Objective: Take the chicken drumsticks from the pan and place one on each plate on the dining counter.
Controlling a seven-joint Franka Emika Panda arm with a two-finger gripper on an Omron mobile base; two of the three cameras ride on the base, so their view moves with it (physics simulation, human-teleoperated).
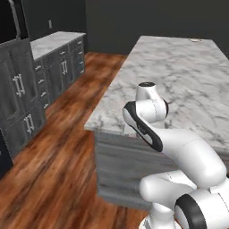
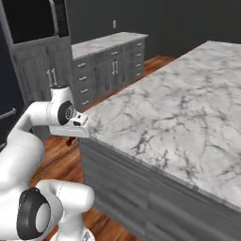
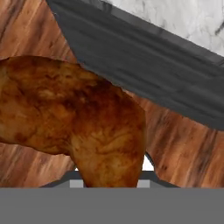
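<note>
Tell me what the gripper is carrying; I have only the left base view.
Observer: In the hand view, the gripper is shut on a chicken drumstick.
Operator: Say what lies beneath it.
Observer: The hand view shows wooden floor below, with the dark side of the dining counter next to it.
Operator: Place the gripper against the counter.
Observer: In the right base view, it hangs just off the counter's near corner, not over the marble top.
</note>
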